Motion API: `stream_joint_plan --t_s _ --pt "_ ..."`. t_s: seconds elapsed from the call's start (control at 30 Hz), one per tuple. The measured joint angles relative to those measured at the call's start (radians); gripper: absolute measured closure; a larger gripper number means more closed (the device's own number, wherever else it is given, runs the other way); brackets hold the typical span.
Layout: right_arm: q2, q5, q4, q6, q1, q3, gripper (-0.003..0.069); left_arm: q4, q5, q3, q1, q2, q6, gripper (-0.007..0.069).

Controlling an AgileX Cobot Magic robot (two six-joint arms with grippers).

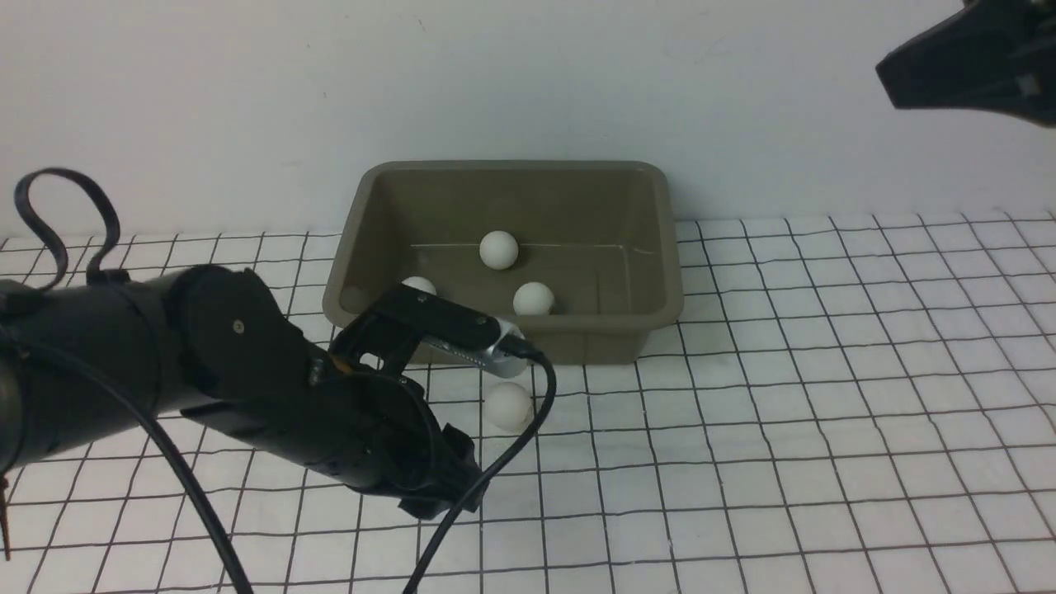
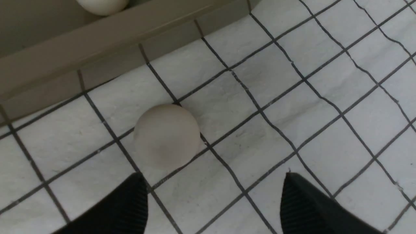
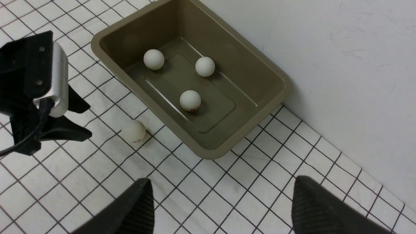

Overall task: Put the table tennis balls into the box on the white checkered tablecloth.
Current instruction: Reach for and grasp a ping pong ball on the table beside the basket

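The olive-grey box (image 1: pixel 652 247) stands on the white checkered tablecloth (image 1: pixel 784 412) against the wall. Three table tennis balls lie in it (image 3: pixel 153 59) (image 3: pixel 205 66) (image 3: pixel 190 100). Another ball (image 1: pixel 508 406) rests on the cloth just in front of the box's near wall (image 2: pixel 97 42). My left gripper (image 2: pixel 214 182) is low over the cloth and open. That ball (image 2: pixel 167 136) lies just beyond its fingertips, nearer one finger (image 2: pixel 130 201), touching neither. My right gripper (image 3: pixel 221 191) hangs high at the right (image 1: pixel 899 74), open and empty.
The left arm (image 1: pixel 206 363) and its cable (image 1: pixel 487 478) lie across the near left of the cloth. A pale wall (image 1: pixel 528 82) rises right behind the box. The cloth stretches away to the right of the box.
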Motion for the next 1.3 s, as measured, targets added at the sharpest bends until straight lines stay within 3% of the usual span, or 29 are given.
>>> stream_joint_plan --t_s 0.17,0.3,0.9,1.0,1.13,1.3 --pt "0.0 0.0 0.017 -0.003 0.0 0.0 0.0144 -0.328 -0.016 -0.009 0.0 0.067 0.343 0.0132" --pt "0.0 0.0 0.025 -0.003 0.0 0.0 0.0144 -0.393 -0.01 -0.032 0.0 0.109 0.51 0.0132" --pt "0.0 0.0 0.027 -0.023 0.0 0.0 0.0144 -0.406 -0.01 -0.099 -0.001 0.225 0.535 0.0136" --pt "0.0 0.0 0.027 -0.026 0.0 0.0 0.0144 -0.406 -0.01 -0.099 -0.001 0.232 0.535 0.0178" --pt "0.0 0.0 0.027 -0.026 0.0 0.0 0.0144 -0.406 -0.01 -0.099 -0.001 0.234 0.535 0.0295" --pt "0.0 0.0 0.027 -0.028 0.0 0.0 0.0144 -0.406 0.014 -0.099 -0.001 0.233 0.539 0.0296"
